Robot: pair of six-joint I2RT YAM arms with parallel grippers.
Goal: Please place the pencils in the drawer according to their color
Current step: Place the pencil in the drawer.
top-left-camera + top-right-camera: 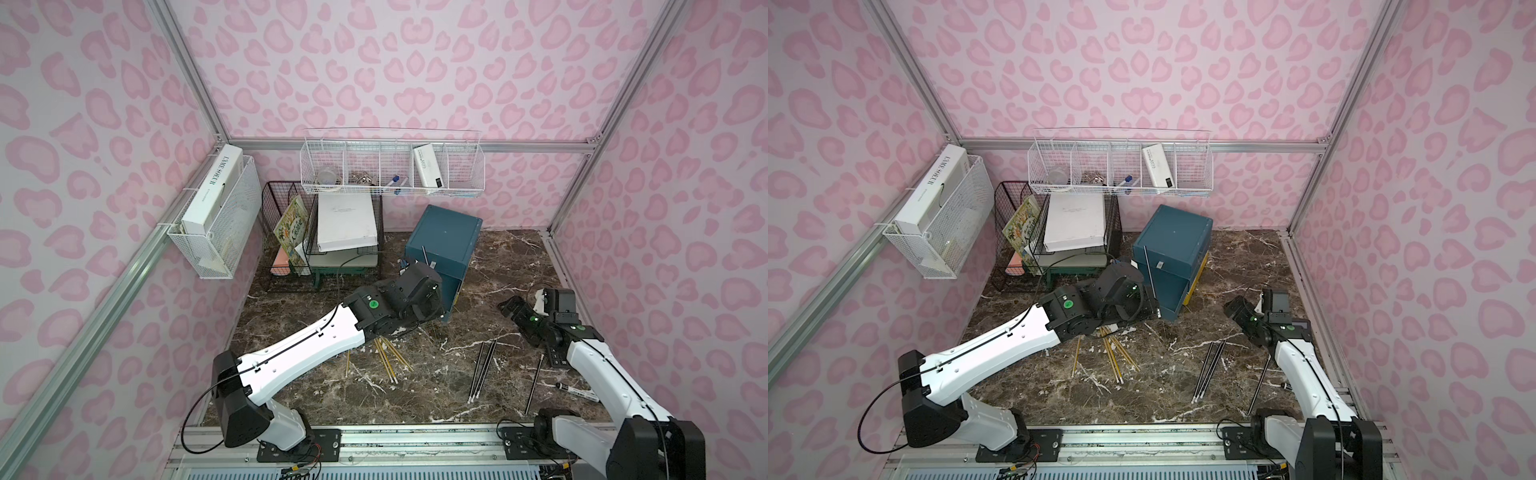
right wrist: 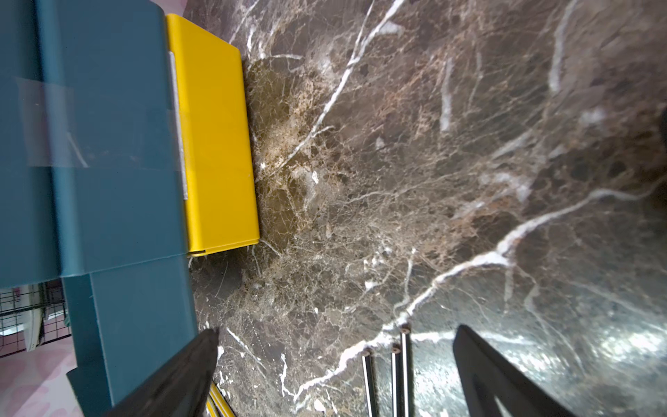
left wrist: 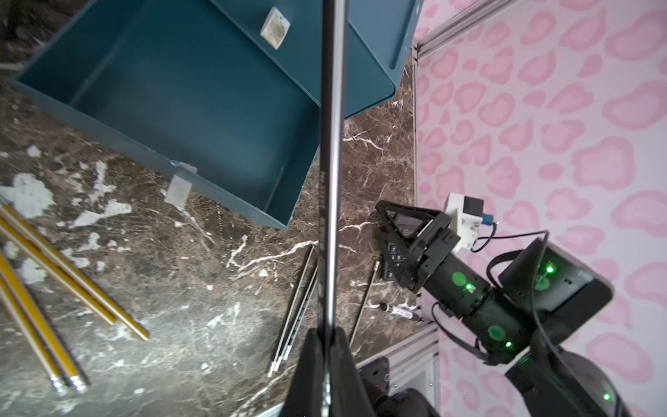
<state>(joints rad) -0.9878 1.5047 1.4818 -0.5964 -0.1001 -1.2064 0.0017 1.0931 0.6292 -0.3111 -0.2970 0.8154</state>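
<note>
The marble table [image 1: 415, 399] carries a dark-teal drawer cabinet [image 1: 451, 232] near its back edge, turned at an angle. Left of the cabinet in both top views stands a black wire rack [image 1: 274, 208] with a picture book and a white box in it. On the wall above the cabinet hangs a long white wire basket [image 1: 390, 170], where a white box bears writing too small to read. Farther left of the cabinet, a second white basket [image 1: 232, 232] holds a white book [image 1: 212, 187] whose spine reads "L'AME SOEUR".

The left arm reaches across the cabinet's front and hides part of it in both top views. One teal drawer [image 3: 173, 108] is pulled out, and the yellow drawer [image 2: 213, 144] at the bottom is shut.

The left gripper [image 3: 329, 335] is pinched tight on a black pencil [image 3: 330, 144], whose shaft crosses over the open drawer. The right gripper [image 2: 337, 330] stands wide with nothing in it, to the right of the cabinet.

In front of the cabinet lie yellow pencils [image 1: 386, 357]. Right of them are black pencils [image 1: 482, 368], and beyond those a black-capped marker [image 1: 577, 391] whose print is unreadable.
</note>
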